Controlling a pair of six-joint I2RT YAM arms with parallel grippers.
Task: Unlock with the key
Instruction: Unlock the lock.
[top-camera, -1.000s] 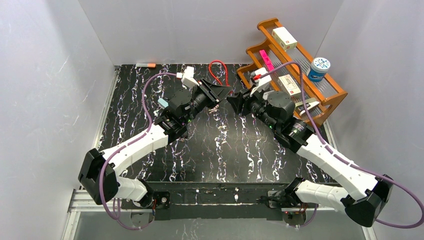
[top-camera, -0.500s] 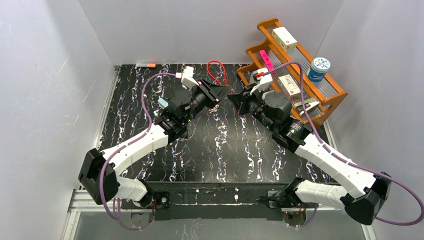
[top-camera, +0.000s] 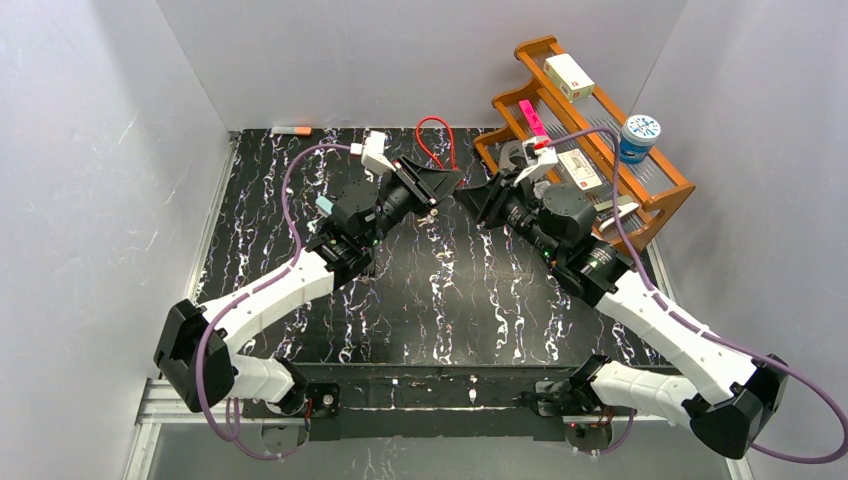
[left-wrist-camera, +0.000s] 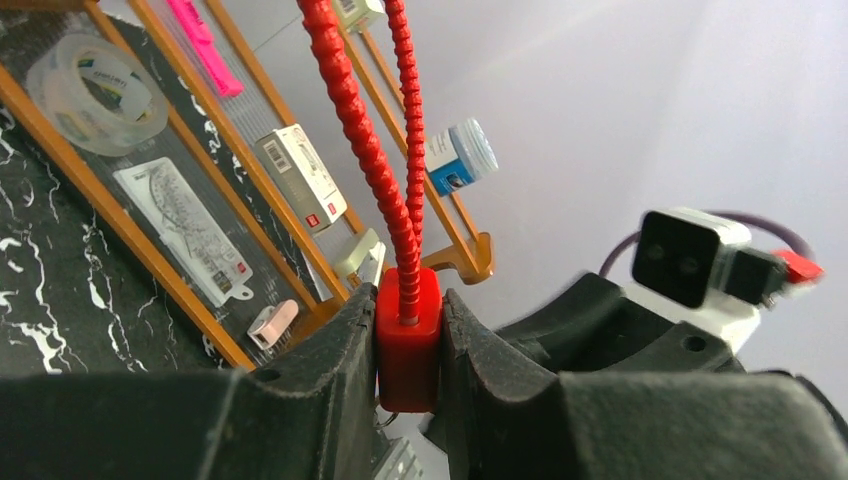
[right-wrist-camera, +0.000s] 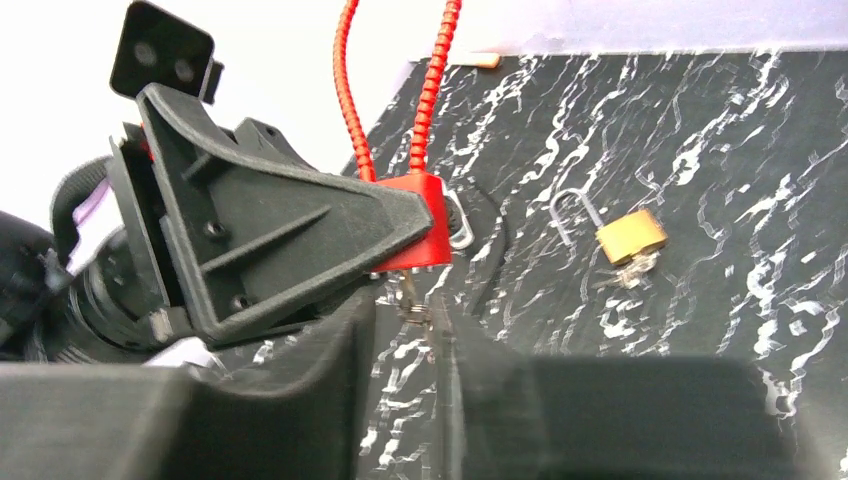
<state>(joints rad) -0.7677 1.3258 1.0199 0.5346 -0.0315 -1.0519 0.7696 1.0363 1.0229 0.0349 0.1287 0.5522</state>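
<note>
Left end effector (top-camera: 447, 187) pinches the red lock body (left-wrist-camera: 407, 345), held above the counter (top-camera: 450, 300) toward 12 o'clock, with the cable looping upward. Right end effector (right-wrist-camera: 428, 322) has its fingers nearly together about the key (right-wrist-camera: 410, 296), which hangs at the lock's 6 o'clock; a firm pinch cannot be confirmed.

Risk: a loose or off-axis hold lets the key slip or bind when turned, or twists the lock in the left grip.

Keyhole is hidden. Brass padlock (right-wrist-camera: 630, 236) lies at 3 o'clock, and the bits beside it are blurred.

White walls (top-camera: 400, 60), black marbled table (top-camera: 450, 300)
</note>
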